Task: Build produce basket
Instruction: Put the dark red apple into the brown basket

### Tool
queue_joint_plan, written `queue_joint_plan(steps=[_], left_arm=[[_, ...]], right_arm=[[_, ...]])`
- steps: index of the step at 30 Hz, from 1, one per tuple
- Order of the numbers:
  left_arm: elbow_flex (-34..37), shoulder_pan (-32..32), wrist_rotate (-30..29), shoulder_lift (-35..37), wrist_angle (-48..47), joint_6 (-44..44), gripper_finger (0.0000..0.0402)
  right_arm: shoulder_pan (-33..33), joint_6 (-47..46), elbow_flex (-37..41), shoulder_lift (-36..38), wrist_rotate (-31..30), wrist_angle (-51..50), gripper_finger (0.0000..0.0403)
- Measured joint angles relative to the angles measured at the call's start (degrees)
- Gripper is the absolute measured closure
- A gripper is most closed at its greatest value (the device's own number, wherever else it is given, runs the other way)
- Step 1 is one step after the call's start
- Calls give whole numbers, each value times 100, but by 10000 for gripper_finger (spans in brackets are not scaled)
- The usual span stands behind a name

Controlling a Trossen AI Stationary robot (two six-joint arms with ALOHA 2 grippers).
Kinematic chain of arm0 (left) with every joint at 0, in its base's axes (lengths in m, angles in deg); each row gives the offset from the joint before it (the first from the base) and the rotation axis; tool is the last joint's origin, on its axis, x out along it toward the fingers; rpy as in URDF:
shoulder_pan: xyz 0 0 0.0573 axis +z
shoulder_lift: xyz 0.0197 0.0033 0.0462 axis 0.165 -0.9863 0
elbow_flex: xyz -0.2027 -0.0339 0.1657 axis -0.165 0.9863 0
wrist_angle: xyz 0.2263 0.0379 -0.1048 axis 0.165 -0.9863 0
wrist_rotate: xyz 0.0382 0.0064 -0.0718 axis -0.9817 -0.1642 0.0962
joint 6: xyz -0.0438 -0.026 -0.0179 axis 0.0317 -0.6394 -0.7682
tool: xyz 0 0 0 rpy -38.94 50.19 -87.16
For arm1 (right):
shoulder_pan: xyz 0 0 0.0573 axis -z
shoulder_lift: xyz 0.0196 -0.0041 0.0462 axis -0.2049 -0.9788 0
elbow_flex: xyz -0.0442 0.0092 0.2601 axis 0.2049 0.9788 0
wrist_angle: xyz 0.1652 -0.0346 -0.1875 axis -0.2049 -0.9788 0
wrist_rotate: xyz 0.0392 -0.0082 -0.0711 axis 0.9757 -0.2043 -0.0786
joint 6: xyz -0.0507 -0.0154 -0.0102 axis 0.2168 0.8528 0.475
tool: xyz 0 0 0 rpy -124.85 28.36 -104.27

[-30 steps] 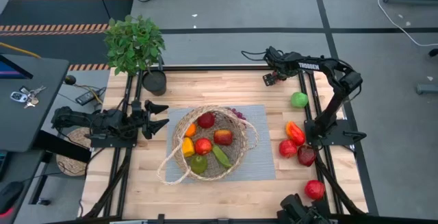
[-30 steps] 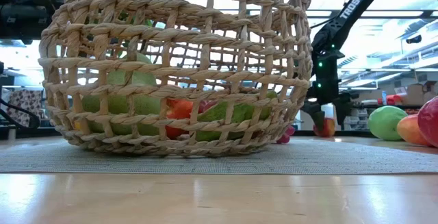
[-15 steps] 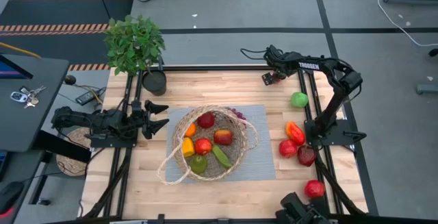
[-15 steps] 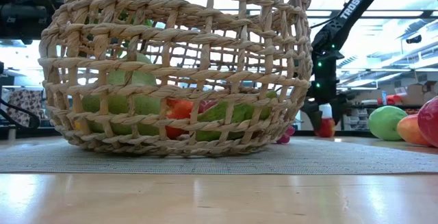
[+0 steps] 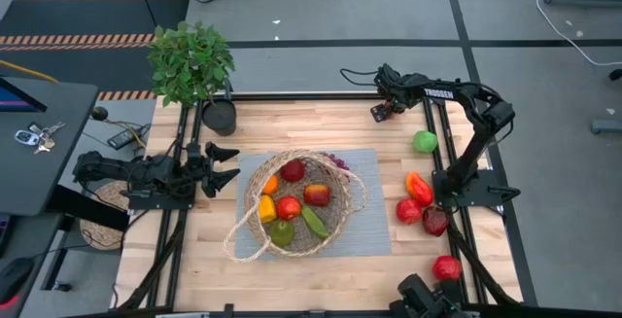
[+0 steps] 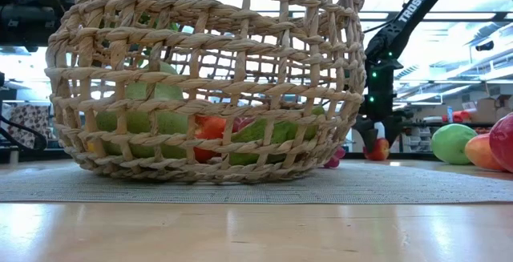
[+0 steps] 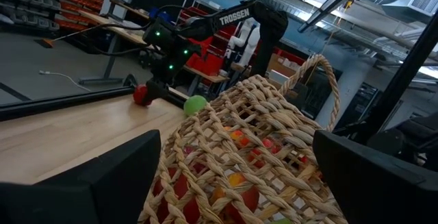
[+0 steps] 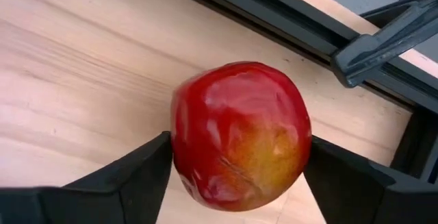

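At the table's far right corner the right gripper (image 8: pixel 236 162) has its 2 fingers pressed against either side of a red apple (image 8: pixel 239 135) resting on the wood, apparently gripped, the near-round fruit showing no clear long axis, while the left gripper (image 5: pixel 225 162) waits wide open beside the basket (image 5: pixel 340 177).

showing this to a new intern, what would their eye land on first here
The wicker basket at the table's middle, already holding several fruits and vegetables. Next, the right gripper at the far right edge, its fingers against both sides of a red apple. Loose produce, including a green apple, lies along the right side; the left gripper waits open beside the basket.
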State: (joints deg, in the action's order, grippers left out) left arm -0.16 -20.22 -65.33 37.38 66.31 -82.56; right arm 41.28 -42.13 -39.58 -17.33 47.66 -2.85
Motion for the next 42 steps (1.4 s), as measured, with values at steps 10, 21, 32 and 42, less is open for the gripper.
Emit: queue_joint_plan(steps=[10, 21, 32, 42], left_arm=[[0, 0, 1, 0, 0, 1, 12], [0, -1, 1, -1, 1, 1, 12], [0, -1, 0, -1, 1, 0, 12], [0, 0, 0, 0, 0, 1, 12]], right_arm=[[-436, -110, -4, 58, -6, -612, 137], [-1598, -633, 9, 1430, 28, -1756, 133], [-2901, -1216, 9, 3580, 1000, -214, 133], [-4546, -1630, 5, 3957, 1084, 3570, 132]])
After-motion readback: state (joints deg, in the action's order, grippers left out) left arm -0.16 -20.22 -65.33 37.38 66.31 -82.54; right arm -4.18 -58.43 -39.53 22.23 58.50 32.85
